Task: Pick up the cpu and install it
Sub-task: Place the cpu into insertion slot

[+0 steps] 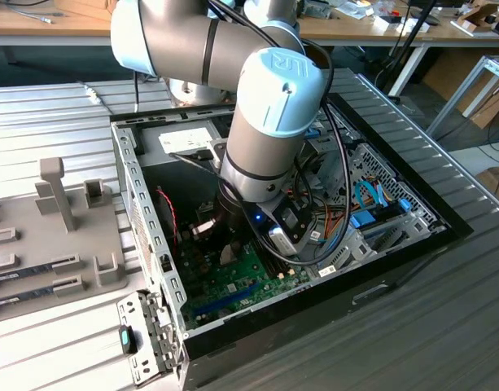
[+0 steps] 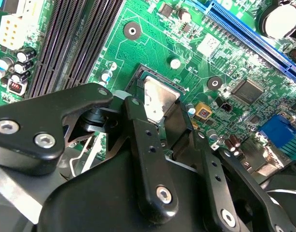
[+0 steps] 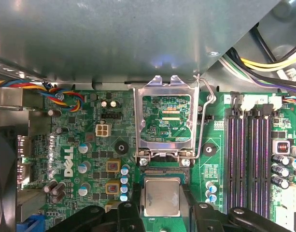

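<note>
The cpu (image 3: 161, 197), a silvery square with a thin green rim, lies flat at the black socket frame (image 3: 162, 172) on the green motherboard (image 3: 90, 145). In both wrist views my gripper (image 3: 162, 189) has its black fingers (image 3: 136, 203) at two opposite edges of the chip, opening around it. The second wrist view shows the cpu (image 2: 160, 99) between the two finger links (image 2: 145, 145), with my gripper (image 2: 157, 110) low over the board. In the exterior view the arm (image 1: 265, 122) reaches down into the open computer case (image 1: 139, 204).
The metal load plate (image 3: 162, 92) is swung open beside the socket, with its wire lever (image 3: 204, 121) raised. Black memory slots (image 3: 246, 150), a blue expansion slot (image 2: 254, 34) and coloured cables (image 3: 65, 96) surround the area. A grey fixture tray (image 1: 54, 236) lies at the exterior view's left.
</note>
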`<state>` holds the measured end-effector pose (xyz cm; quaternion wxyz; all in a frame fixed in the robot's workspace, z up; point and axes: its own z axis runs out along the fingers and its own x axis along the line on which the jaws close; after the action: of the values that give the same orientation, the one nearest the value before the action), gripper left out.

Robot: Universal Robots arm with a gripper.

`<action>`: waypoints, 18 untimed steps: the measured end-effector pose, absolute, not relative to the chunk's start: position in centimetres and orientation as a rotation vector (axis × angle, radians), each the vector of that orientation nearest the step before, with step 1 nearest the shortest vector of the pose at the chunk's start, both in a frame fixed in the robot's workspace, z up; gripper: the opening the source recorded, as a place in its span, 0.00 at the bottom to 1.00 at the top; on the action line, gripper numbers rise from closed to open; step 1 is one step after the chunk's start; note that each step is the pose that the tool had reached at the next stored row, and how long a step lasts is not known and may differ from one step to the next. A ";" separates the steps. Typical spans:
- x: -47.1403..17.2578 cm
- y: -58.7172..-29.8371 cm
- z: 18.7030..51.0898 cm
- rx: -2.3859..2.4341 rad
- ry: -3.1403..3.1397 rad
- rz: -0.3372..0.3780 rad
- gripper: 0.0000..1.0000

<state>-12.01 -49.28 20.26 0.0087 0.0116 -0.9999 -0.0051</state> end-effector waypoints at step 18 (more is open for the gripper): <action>-11.8 -49.3 20.6 0.036 -3.123 -0.015 0.42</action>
<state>-11.84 -49.31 20.59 0.0091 0.0114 -0.9999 -0.0048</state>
